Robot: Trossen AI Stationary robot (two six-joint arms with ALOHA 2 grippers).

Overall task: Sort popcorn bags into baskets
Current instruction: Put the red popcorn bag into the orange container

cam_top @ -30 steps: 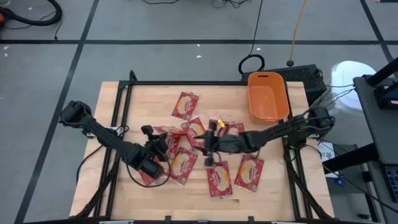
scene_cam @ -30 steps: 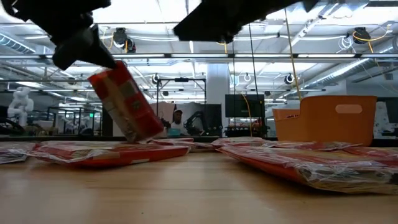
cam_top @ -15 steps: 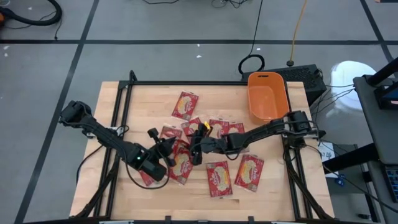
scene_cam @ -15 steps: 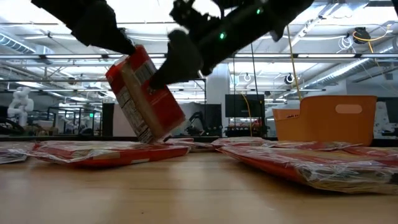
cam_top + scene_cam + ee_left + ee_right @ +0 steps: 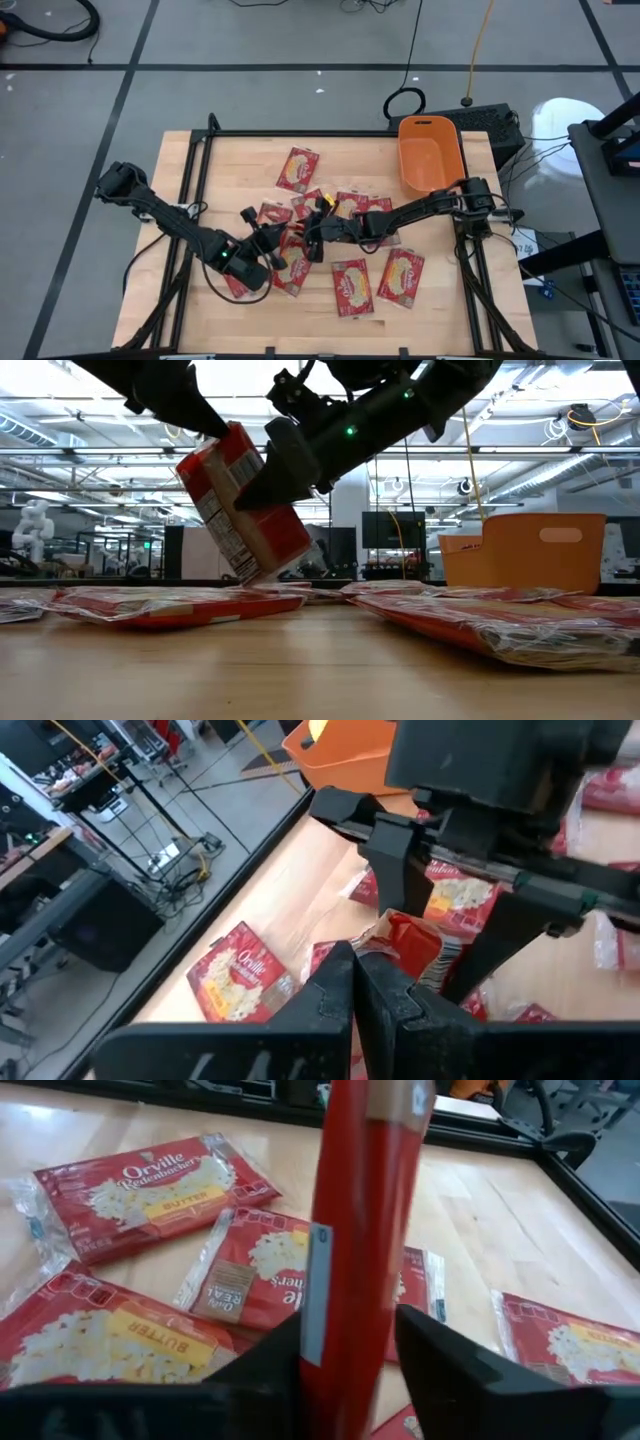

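One popcorn bag [image 5: 240, 505] is held up in the air above the middle of the wooden table [image 5: 230, 155], tilted, with its lower corner just above the other packets. The left gripper [image 5: 357, 982] has its fingers pressed together on the top edge of this bag, as the left wrist view shows. The right gripper [image 5: 348, 1348] comes from the right side, and its two fingers stand apart with the bag's thin edge between them; I cannot tell for sure if they already press on it. It looks like a hand-over from the left arm to the right one. The other popcorn bags [image 5: 352, 285] lie flat in a loose group in the middle of the table, some overlapping. The orange basket [image 5: 431, 152] stands at the far right corner, well apart from the held bag, and it seems to have nothing in it. The bag is probably light and flat, quite stiff along its folded body, but its clear wrapper looks smooth and may slip. I think the best place to hold it is across the thick body near one short end, not on the loose wrapper edge, which can bend or slide out.
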